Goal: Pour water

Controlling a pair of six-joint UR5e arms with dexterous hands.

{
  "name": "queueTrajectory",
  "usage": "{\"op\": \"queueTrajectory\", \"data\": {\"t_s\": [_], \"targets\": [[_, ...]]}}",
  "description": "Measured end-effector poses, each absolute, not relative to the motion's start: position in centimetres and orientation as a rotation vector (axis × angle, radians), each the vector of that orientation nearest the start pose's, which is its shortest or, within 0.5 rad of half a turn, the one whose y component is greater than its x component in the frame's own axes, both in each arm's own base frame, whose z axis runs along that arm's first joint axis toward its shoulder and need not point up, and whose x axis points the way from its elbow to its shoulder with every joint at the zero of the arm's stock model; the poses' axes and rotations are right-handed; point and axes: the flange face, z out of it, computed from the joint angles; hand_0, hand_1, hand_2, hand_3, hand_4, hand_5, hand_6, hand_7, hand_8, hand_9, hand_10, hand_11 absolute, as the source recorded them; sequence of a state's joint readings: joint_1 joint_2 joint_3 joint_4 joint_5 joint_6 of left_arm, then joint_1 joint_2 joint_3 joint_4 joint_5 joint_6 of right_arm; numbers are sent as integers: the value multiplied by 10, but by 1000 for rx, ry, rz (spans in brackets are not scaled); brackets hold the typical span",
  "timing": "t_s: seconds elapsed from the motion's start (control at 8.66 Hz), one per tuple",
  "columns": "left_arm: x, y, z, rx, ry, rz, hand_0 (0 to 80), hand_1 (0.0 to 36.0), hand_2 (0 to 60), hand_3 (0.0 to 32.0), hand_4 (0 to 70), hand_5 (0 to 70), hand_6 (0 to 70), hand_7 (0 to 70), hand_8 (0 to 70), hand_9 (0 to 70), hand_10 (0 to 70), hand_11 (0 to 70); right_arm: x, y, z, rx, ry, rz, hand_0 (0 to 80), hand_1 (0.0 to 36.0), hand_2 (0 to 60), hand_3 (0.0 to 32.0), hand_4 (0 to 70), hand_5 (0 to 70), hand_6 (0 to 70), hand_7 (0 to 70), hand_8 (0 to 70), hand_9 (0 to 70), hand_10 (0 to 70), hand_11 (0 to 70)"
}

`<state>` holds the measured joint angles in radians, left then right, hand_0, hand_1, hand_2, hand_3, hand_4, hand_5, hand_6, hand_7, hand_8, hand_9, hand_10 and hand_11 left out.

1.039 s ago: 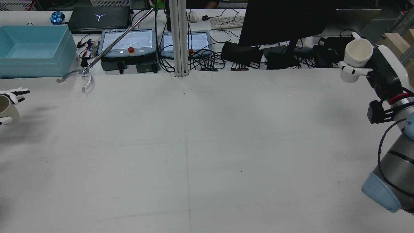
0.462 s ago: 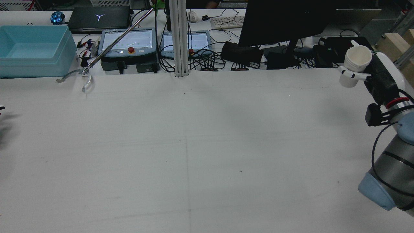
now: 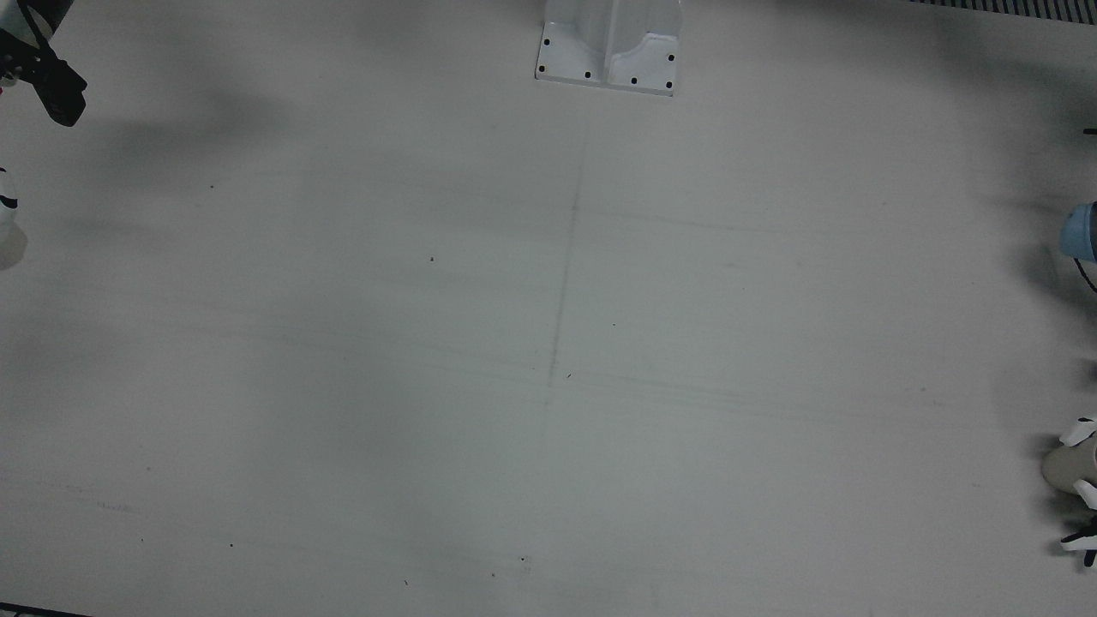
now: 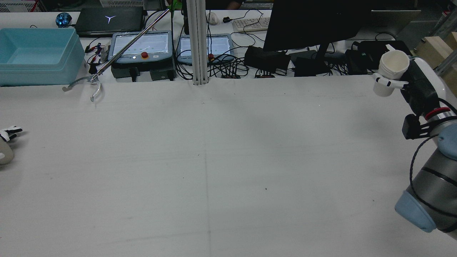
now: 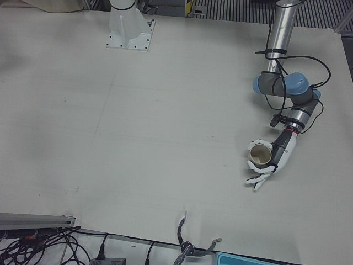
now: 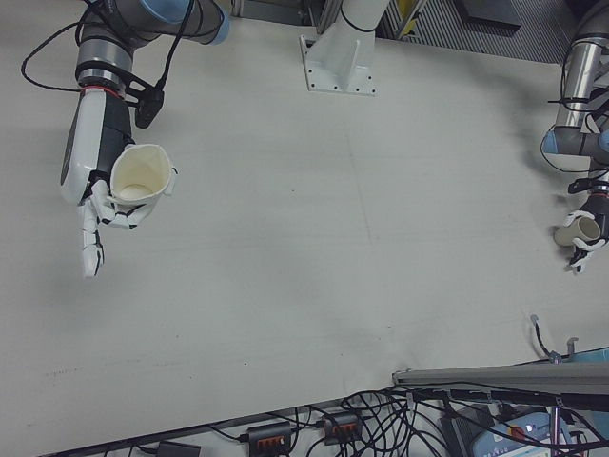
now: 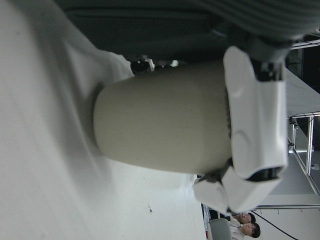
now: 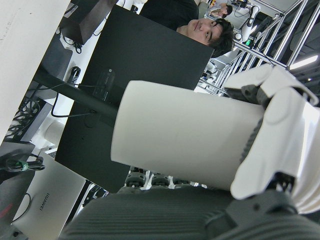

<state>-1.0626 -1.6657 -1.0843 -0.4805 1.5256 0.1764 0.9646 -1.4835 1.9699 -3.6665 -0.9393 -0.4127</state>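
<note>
My left hand point(image 5: 271, 160) grips a beige round plastic cup point(image 5: 260, 155) upright at the far left edge of the pale grey worktop point(image 5: 165, 127), while my right hand point(image 6: 95, 176) clasps a white spouted plastic jug point(image 6: 141, 174) aloft, well apart, above the opposite side.

We saw the right hand point(image 6: 95, 195) at the view's left, closed around a cream pitcher point(image 6: 141, 178) whose open mouth faced us, above the pale worktop point(image 6: 314, 238). Far off at the right edge, the left hand point(image 6: 582, 249) appeared to grip a small beige cup point(image 6: 579, 229). Cables point(image 6: 381, 419) lay tangled along the near edge.
</note>
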Motion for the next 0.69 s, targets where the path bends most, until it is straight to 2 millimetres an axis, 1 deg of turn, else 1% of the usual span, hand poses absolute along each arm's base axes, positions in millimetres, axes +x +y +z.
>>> {"op": "queueTrajectory", "data": {"t_s": [0.12,0.35,0.46,0.58,0.69], "targets": [[125,-516,820,-294,2052,-1774,559,253,517,0,694,700,230,163,91,73,85,135,-105,-488,505,-550,2355,-2439,443,231,600,0,211,700,51,83,45,87,76,121],[122,-518,814,-288,2072,-1766,558,239,458,0,676,700,223,164,87,72,83,132,-105,-488,505,-549,2356,-2440,443,230,600,0,210,700,52,85,46,88,77,122],[121,-518,813,-286,2075,-1764,557,238,455,0,672,700,222,162,87,71,84,133,-105,-488,505,-551,2355,-2441,443,229,600,0,211,700,53,86,46,88,77,122],[121,-518,814,-283,2073,-1766,557,233,437,0,670,700,222,162,87,72,85,134,-106,-488,505,-552,2355,-2442,446,230,600,0,211,700,53,86,46,88,77,123],[121,-517,815,-281,2072,-1766,559,209,322,0,629,700,213,161,83,69,82,129,-106,-488,505,-552,2356,-2443,446,227,600,0,209,700,54,87,46,88,76,122]]}}
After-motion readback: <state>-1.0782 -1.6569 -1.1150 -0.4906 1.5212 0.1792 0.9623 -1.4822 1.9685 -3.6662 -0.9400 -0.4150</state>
